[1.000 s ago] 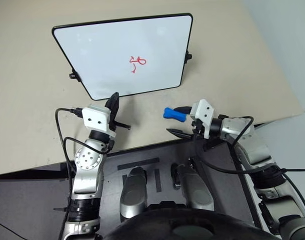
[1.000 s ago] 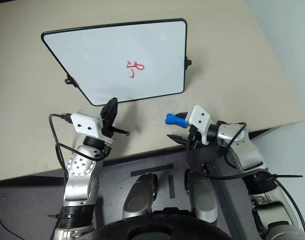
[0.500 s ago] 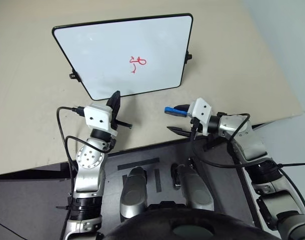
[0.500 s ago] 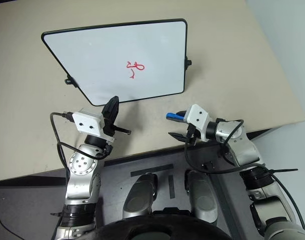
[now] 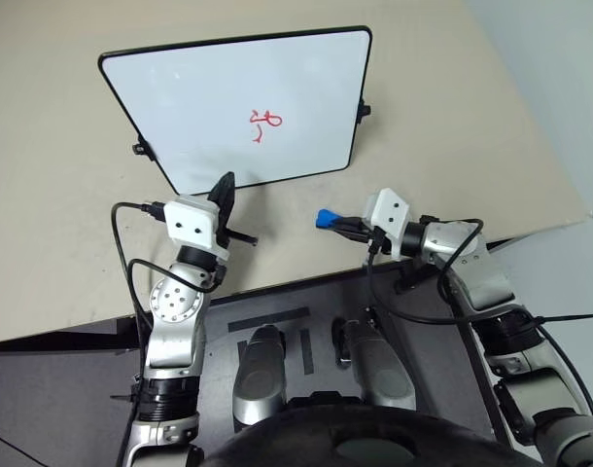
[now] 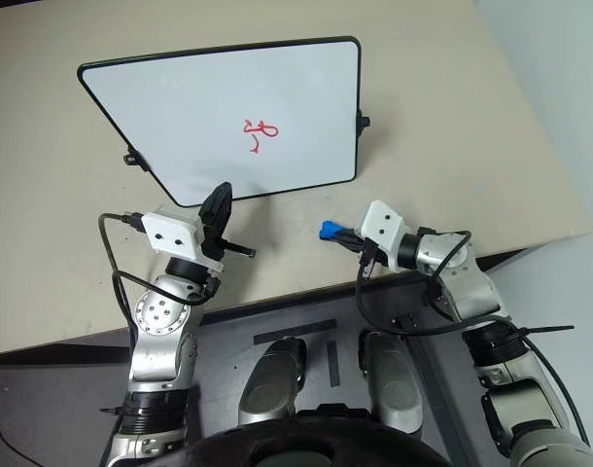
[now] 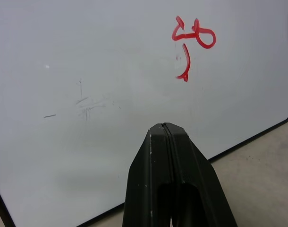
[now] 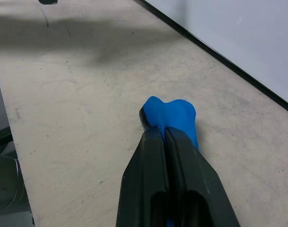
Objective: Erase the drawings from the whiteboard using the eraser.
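The whiteboard [image 5: 209,97] lies on the beige table, and the drawings [image 5: 265,124], a small red scribble, sit right of its middle. My left gripper [image 5: 224,185] is shut and empty, its tip just short of the board's near rim. The left wrist view shows those fingertips [image 7: 164,126] pointing at the board, with the scribble [image 7: 191,42] beyond. Right of the board's near corner, my right gripper [image 5: 339,224] is shut on the blue eraser [image 5: 326,218] just above the table. The eraser's rounded end [image 8: 170,112] sticks out past the closed fingers.
Small black clips [image 5: 365,110] [image 5: 139,150] stick out from the board's two sides. The table's near edge [image 5: 277,284] runs just behind both wrists, and its right edge [image 5: 559,175] slants away on the right. Bare tabletop [image 5: 442,117] lies right of the board.
The right gripper's fingers, spread apart around the eraser before, have closed on it. The left arm has stayed where it was.
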Controlling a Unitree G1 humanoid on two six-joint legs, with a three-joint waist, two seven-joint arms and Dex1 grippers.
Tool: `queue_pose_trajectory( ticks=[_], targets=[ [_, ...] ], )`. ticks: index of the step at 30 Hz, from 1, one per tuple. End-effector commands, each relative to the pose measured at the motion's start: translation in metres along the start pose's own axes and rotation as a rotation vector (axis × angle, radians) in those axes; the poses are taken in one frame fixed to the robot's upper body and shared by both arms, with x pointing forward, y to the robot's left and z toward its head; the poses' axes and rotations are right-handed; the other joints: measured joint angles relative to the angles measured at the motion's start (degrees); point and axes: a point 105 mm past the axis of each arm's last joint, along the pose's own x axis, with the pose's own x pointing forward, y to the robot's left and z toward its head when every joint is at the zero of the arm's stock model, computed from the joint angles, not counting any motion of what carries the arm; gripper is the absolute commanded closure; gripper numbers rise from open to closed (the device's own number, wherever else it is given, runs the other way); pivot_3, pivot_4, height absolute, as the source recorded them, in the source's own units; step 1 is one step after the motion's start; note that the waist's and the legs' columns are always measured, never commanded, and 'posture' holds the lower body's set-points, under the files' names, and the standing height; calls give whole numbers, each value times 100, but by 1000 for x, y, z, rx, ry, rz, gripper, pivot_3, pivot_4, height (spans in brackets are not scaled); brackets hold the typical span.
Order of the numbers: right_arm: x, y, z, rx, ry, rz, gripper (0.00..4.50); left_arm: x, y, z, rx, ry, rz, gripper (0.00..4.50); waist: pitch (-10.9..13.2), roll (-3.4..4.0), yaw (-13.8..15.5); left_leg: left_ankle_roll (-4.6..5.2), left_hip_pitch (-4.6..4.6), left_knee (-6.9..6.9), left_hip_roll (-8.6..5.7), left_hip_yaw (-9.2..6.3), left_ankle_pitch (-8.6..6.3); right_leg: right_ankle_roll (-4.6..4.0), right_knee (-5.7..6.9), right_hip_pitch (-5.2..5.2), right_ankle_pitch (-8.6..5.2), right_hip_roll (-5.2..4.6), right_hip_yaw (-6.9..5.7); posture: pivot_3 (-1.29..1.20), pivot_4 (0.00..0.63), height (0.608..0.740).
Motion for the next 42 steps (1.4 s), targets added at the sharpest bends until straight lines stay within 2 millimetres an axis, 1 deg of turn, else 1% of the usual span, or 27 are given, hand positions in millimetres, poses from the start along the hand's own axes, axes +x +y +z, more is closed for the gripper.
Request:
queue_pose_trajectory(
  ticks=[1, 2, 7, 8, 9, 10, 11, 13, 15, 17, 19, 23, 27, 31, 34, 38, 42],
  targets=[
    [0, -2, 3, -30, -6, -9, 4454, 4, 0, 10, 7, -51, 1, 4500, 0, 0, 0, 0, 0, 0, 0, 0, 0, 1, 0, 0, 0, 0, 0, 0, 150, 740],
    [0, -3, 5, -39, -11, -12, 4454, 4, 1, 10, 8, -51, 1, 4500, 0, 0, 0, 0, 1, 1, 0, 0, 0, 1, 0, 0, 0, 0, 0, 0, 150, 740],
    [2, -5, 28, -121, -67, 10, 4454, 6, 2, 10, 11, -54, 4, 4500, 0, 0, -1, 0, 0, 2, -1, 0, 0, 1, 0, -2, 0, 0, 0, 0, 150, 740],
    [3, -6, 40, -169, -96, 16, 4454, 6, 2, 10, 12, -54, 4, 4500, 0, 0, 0, 0, 0, 2, -1, 1, 0, 1, 0, -3, 0, 0, 0, 0, 150, 740],
    [5, -7, 48, -201, -116, 20, 4454, 6, 2, 10, 12, -54, 4, 4500, 1, 1, -7, 0, 0, 1, -1, 0, 0, -1, 0, -4, 1, 0, 0, 0, 150, 740],
    [7, -10, 61, -262, -146, 16, 4454, 6, 2, 9, 12, -54, 3, 4500, 1, 1, -13, 0, -2, 0, -1, 1, 0, -1, 1, -9, 1, 1, 1, 0, 150, 740],
    [10, -14, 75, -361, -170, 15, 4454, 6, 2, 9, 11, -54, 1, 4500, 1, 1, -22, 0, -1, 0, -1, 1, 0, -1, 1, -10, 1, 1, 1, 0, 150, 740],
    [15, -19, 93, -544, -201, 7, 4454, 5, 2, 8, 10, -53, -1, 4500, 1, 1, -35, 0, -2, -1, 0, 0, 0, -13, 4, -18, 10, 3, 3, 0, 150, 740],
    [21, -24, 104, -660, -229, -2, 4454, 3, 2, 7, 6, -51, -1, 4500, 1, 1, -38, 0, -1, -4, 0, -5, 0, -30, 4, -20, 22, 5, 3, 0, 150, 740],
    [25, -27, 108, -731, -243, -7, 4454, 1, 3, 7, 0, -50, 2, 4500, 0, 0, -30, 3, -1, -7, 3, -9, -2, -35, 4, -23, 25, 5, 3, 0, 150, 740],
    [34, -34, 108, -841, -240, -17, 4454, -3, 9, 8, -24, -59, 32, 4500, 0, 0, -14, 3, -2, -8, 3, -12, -7, -33, 4, -24, 23, 5, 3, 0, 150, 740],
    [48, -43, 108, -986, -256, -37, 4454, -8, 16, 8, -15, -56, 54, 4500, 1, 1, -16, 3, -12, -5, 4, -10, -14, -34, 4, -37, 26, -1, 8, 0, 150, 740],
    [60, -55, 111, -1086, -274, -99, 4454, -8, 17, 8, -8, -56, 65, 4500, 1, 2, -20, 5, -14, -6, 7, -12, -20, -38, 7, -45, 29, -1, 8, 0, 150, 740],
    [68, -64, 112, -1148, -273, -144, 4454, -8, 16, 9, -4, -63, 68, 4500, 1, 2, -21, 16, -14, -5, 10, -13, -31, -41, 7, -47, 31, -1, 8, 0, 150, 740],
    [71, -70, 115, -1197, -276, -184, 4454, -7, 16, 10, -1, -68, 70, 4500, 2, 3, -31, 17, -14, -5, 11, -14, -36, -42, 6, -50, 32, -1, 9, 0, 150, 740],
    [67, -80, 129, -1245, -318, -274, 4454, -6, 16, 11, 1, -71, 70, 4500, 2, 3, -44, 18, -14, -5, 11, -18, -37, -51, 7, -57, 48, -1, 10, 0, 150, 740],
    [61, -85, 144, -1276, -374, -346, 4454, -5, 14, 11, 2, -72, 66, 4500, 4, 6, -45, 20, -14, -3, 10, -20, -36, -52, 3, -64, 69, -1, 10, 0, 150, 740]
  ],
)
